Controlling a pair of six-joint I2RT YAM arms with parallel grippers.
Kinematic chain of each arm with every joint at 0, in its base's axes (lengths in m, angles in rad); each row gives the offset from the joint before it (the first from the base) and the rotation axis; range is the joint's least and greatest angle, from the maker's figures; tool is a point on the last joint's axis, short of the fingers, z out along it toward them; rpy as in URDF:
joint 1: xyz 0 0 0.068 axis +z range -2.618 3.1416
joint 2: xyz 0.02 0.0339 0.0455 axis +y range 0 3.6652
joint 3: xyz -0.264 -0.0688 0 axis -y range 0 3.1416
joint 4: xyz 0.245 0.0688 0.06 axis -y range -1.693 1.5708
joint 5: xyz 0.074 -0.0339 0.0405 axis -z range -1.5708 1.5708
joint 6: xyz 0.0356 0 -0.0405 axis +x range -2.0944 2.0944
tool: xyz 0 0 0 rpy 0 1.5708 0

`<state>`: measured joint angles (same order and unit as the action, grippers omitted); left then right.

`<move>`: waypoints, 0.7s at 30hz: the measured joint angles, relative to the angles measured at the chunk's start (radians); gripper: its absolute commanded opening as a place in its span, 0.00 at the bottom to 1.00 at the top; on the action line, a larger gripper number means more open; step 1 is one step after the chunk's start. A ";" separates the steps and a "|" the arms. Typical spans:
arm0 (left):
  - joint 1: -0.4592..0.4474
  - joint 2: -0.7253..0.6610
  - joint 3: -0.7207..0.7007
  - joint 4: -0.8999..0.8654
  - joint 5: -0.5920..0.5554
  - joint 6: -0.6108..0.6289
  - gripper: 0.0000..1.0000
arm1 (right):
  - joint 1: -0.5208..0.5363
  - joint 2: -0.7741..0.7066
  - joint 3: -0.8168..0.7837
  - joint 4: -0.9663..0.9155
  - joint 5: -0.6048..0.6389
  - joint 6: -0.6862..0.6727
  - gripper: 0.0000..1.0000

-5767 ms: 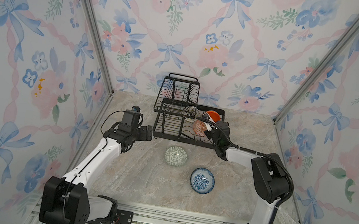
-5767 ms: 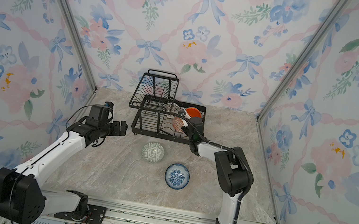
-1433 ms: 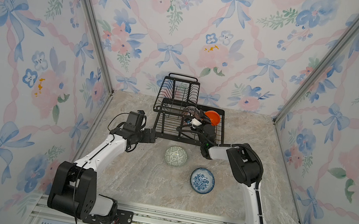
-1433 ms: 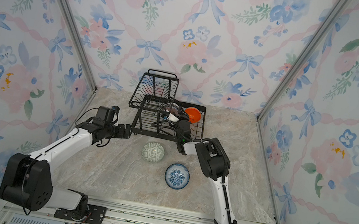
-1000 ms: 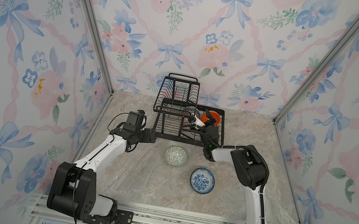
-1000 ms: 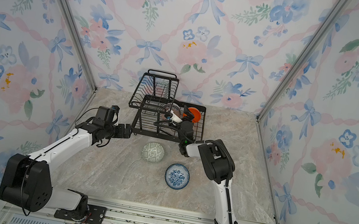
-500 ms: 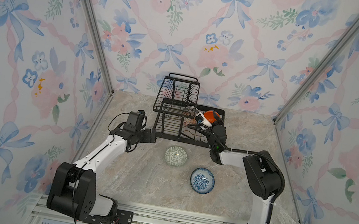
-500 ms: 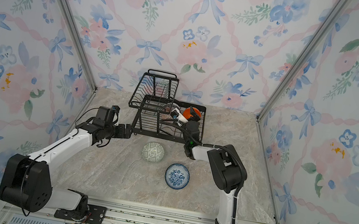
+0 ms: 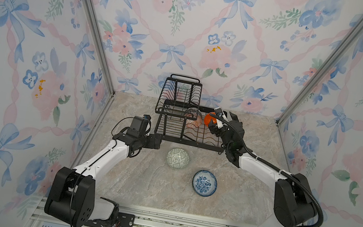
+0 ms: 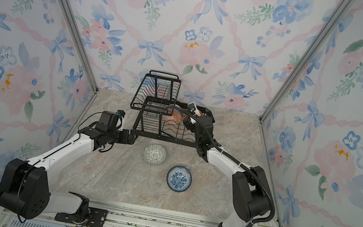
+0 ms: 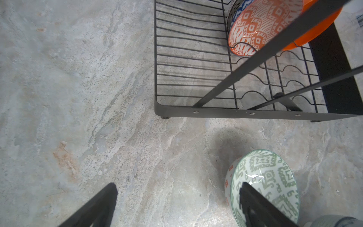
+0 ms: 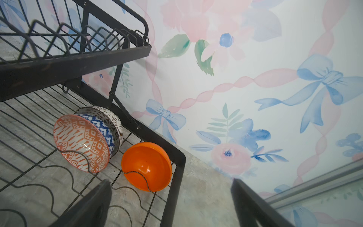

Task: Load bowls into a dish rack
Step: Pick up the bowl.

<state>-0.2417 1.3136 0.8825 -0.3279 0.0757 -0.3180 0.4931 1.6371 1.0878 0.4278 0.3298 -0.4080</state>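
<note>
Bowls sat in two places. On the lower tray of the dish rack (image 9: 190,143), an orange-and-white geometric bowl (image 12: 80,143) stood on edge in the wavy slots, nested against two more patterned bowls (image 12: 111,125) behind it. A plain orange bowl (image 12: 146,166) was tipped on its side just beside them, near the tray's corner. On the counter (image 9: 138,182) in front of the rack lay a green-patterned bowl (image 9: 177,159) and, near it, a blue floral bowl (image 9: 204,183), both open side up. The right end effector (image 12: 170,181) hovered above the orange bowl, released and grasping nothing. The left end effector (image 11: 176,188) hung over the counter beside the green-patterned bowl, likewise spread wide and empty.
</note>
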 measured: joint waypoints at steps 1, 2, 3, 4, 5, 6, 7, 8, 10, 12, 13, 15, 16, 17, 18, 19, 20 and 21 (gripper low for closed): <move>-0.011 -0.005 -0.003 0.000 -0.003 0.000 0.98 | 0.000 -0.025 0.000 -0.044 0.001 0.029 0.97; -0.023 -0.009 -0.006 0.000 -0.007 0.000 0.98 | -0.001 -0.054 0.000 -0.101 0.001 0.068 0.97; -0.034 -0.013 -0.007 0.000 -0.008 0.000 0.98 | -0.001 -0.082 0.000 -0.153 0.000 0.105 0.97; -0.043 -0.015 -0.008 0.000 -0.011 0.000 0.98 | -0.002 -0.104 0.000 -0.199 -0.002 0.137 0.97; -0.056 -0.017 -0.008 -0.001 -0.011 0.000 0.98 | -0.002 -0.129 0.000 -0.257 -0.007 0.175 0.97; -0.071 -0.019 -0.008 0.000 -0.015 -0.001 0.98 | -0.002 -0.152 0.000 -0.312 -0.015 0.211 0.97; -0.081 -0.021 -0.008 0.000 -0.015 -0.001 0.98 | -0.001 -0.172 0.000 -0.363 -0.024 0.241 0.97; -0.100 -0.022 -0.008 -0.001 -0.019 -0.005 0.98 | 0.000 -0.192 0.000 -0.418 -0.033 0.275 0.97; -0.146 -0.023 -0.007 0.000 -0.025 -0.011 0.98 | 0.000 -0.230 0.000 -0.524 -0.045 0.336 0.97; -0.212 -0.023 -0.006 -0.002 -0.030 -0.024 0.98 | 0.000 -0.269 0.000 -0.631 -0.053 0.400 0.97; -0.240 -0.021 -0.003 -0.003 -0.030 -0.027 0.98 | 0.000 -0.285 0.000 -0.674 -0.058 0.425 0.97; -0.307 -0.011 0.011 -0.003 -0.031 -0.032 0.98 | 0.000 -0.323 0.000 -0.776 -0.076 0.480 0.97; -0.337 -0.003 0.019 -0.003 -0.033 -0.035 0.98 | 0.000 -0.338 0.000 -0.822 -0.084 0.502 0.97; -0.368 0.006 0.029 -0.003 -0.034 -0.037 0.98 | 0.000 -0.353 0.000 -0.870 -0.090 0.526 0.97; -0.397 0.014 0.037 -0.003 -0.036 -0.042 0.98 | 0.000 -0.369 0.000 -0.919 -0.095 0.549 0.97; -0.418 0.020 0.042 -0.004 -0.039 -0.045 0.98 | -0.001 -0.384 0.000 -0.960 -0.098 0.568 0.97; -0.445 0.027 0.047 -0.003 -0.042 -0.050 0.98 | -0.004 -0.401 0.000 -1.001 -0.102 0.590 0.97; -0.467 0.034 0.052 -0.004 -0.045 -0.054 0.98 | -0.010 -0.420 -0.001 -1.037 -0.114 0.609 0.97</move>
<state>-0.7082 1.3479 0.9344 -0.3317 0.0311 -0.3721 0.4835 1.2167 1.0866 -0.6090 0.2157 0.2012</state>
